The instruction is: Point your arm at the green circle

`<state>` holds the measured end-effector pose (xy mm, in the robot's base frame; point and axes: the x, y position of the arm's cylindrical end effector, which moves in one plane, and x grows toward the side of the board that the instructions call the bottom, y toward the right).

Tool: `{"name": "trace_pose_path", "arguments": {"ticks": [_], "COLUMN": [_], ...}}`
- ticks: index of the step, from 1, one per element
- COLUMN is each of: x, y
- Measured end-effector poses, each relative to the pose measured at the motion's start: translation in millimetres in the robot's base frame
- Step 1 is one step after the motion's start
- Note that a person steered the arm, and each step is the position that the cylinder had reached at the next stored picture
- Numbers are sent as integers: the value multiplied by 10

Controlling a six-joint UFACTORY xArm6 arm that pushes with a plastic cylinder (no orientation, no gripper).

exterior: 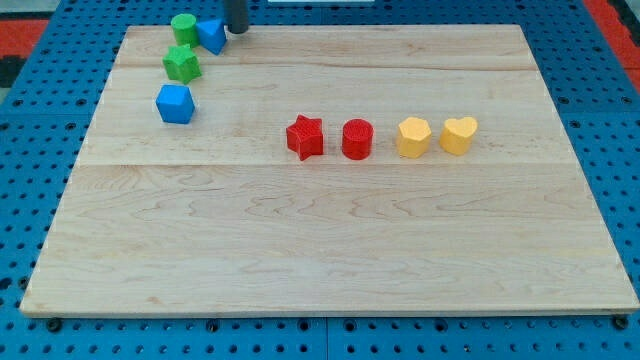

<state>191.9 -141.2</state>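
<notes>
Green and round, the circle block (183, 28) is seen at the wooden surface's (330, 240) top-left corner, touching a blue triangular block (211, 35). My tip (238, 30) is placed just right of that blue block; no end effector is fitted, so no opening can be told.

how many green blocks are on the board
2. The green circle block sits at the view's top left, touching a blue block. The green star-shaped block lies just below it. None looks hidden.

My tip (238, 31) at the view's top, just right of blue block (211, 35) beside green circle (184, 28).
</notes>
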Motion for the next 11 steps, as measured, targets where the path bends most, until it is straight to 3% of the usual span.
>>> {"name": "trace_pose_path", "arguments": {"ticks": [2,5,6,7,8,9,10,11], "x": [209,506,1221,2140,2256,1918,1500,657], "y": [-276,166,767,545,-807,-1636,-1616,-1462]}}
